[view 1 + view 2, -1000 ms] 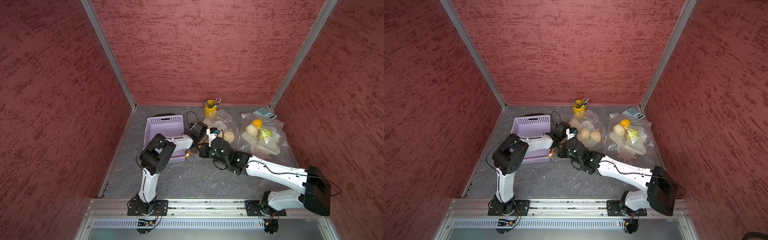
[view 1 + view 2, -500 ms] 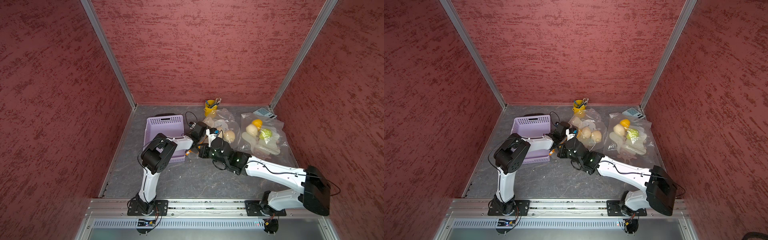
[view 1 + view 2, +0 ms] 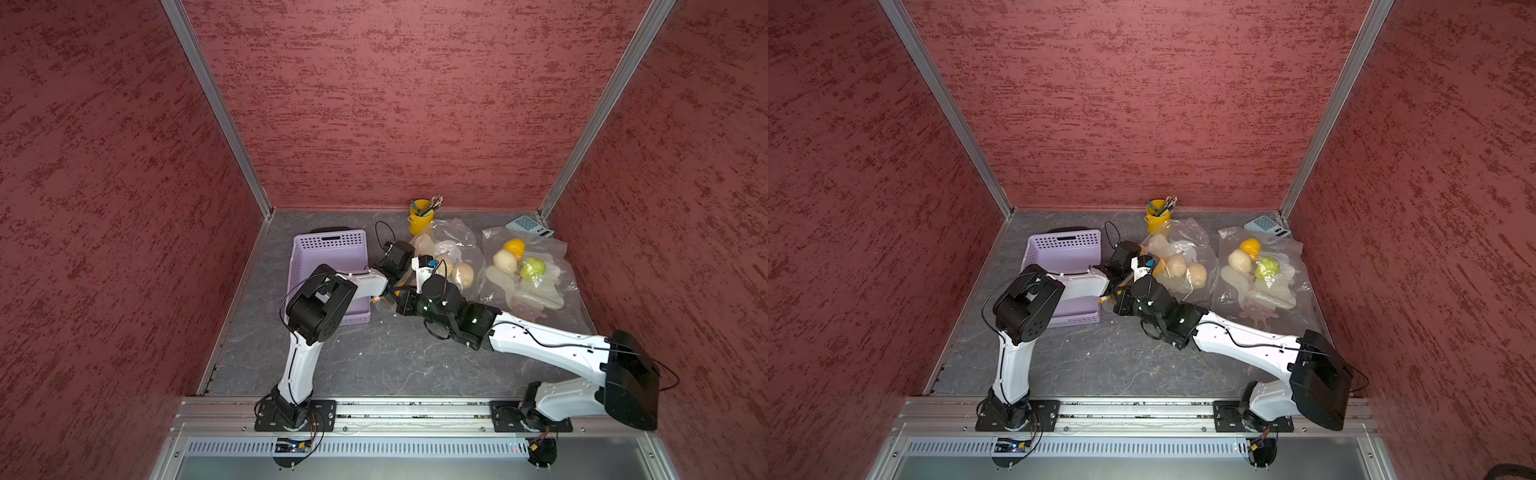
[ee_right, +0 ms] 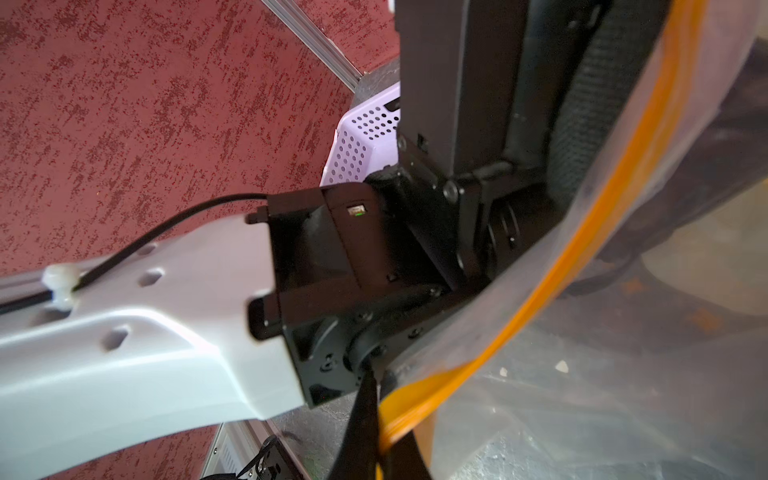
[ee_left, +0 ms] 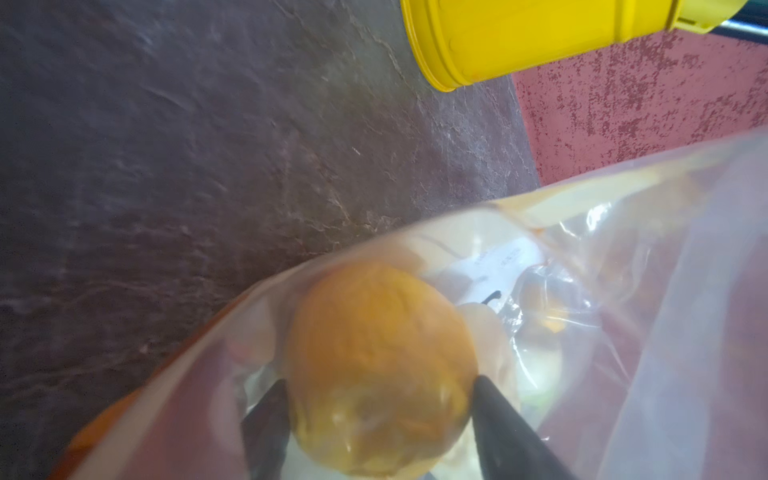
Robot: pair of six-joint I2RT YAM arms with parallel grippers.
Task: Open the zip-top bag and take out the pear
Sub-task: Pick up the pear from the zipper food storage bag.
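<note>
Your left end effector (image 5: 380, 399) is sitting low in the middle of the left wrist frame. Its dark fingers (image 5: 266, 424) are resting against opposite flanks of the pear (image 5: 382, 365), so it is holding the fruit at a middling width inside the mouth of the zip-top bag (image 5: 665, 332).

At the bottom edge of the right wrist frame, your right end effector (image 4: 380, 440) is pinching the bag's orange zip strip (image 4: 582, 249) with its fingers fully together, holding the mouth up.

In both top views the two wrists are crowding together at frame centre. The bag (image 3: 449, 249) is lying just to their right. A yellow cup (image 3: 420, 216) is standing just above it, a second bag (image 3: 540, 291) is lying further right, and a lavender basket (image 3: 330, 239) is sitting to the left on the tabletop (image 3: 374, 357).

Watch these risks:
- The fingers are catching only the pear's near, rounded end, so a pull could squirt it deeper into the bag.
- Film is hazing the fingers, and you cannot tell whether plastic is trapped under a pad. If it is, the whole bag will be dragging along and could tip the cup.
- If the right pinch slips, the mouth will be collapsing over your left wrist.
- With the arms this close, a careless exit path risks them knocking together.
</note>
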